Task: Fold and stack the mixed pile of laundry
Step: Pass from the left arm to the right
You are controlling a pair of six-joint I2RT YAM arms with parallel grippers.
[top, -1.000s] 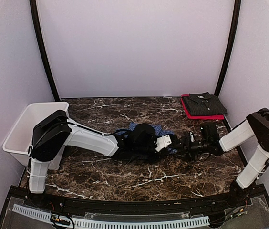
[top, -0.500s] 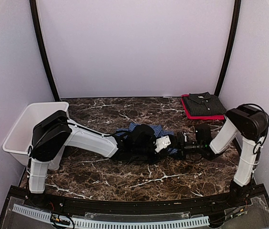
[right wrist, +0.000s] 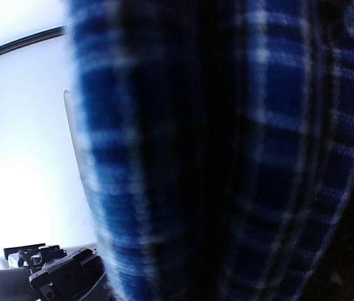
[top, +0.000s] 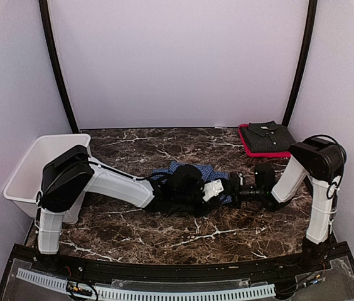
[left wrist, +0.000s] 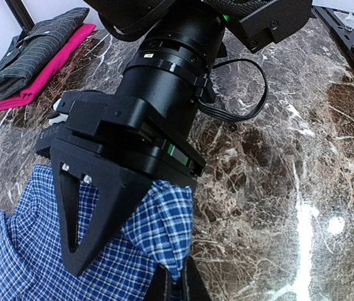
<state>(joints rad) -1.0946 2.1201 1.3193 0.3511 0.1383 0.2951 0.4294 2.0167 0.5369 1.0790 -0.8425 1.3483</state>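
Note:
The blue-and-white checked shirt (top: pixel 176 169) lies crumpled at the table's middle, mostly under both arms. My left gripper (left wrist: pixel 178 290) is shut on a raised fold of that shirt (left wrist: pixel 161 222). My right gripper (top: pixel 235 188) meets it from the right. One of its black fingers (left wrist: pixel 92 213) lies over the cloth beside the pinched fold; the other finger is hidden. Checked cloth (right wrist: pixel 227 150) fills the right wrist view and hides the jaws. The red shirt (top: pixel 271 153) lies folded at the back right under a dark striped shirt (top: pixel 268 136).
A white plastic basket (top: pixel 23 172) stands at the left edge beside the left arm's base. The folded stack (left wrist: pixel 39 56) sits near the right black frame post (top: pixel 296 69). Brown marble tabletop (top: pixel 214 235) shows in front of the arms.
The right arm has slid left to the pinched fold and its jaws have narrowed around the cloth. Its elbow now stands more upright. The left arm and its grip are unchanged.

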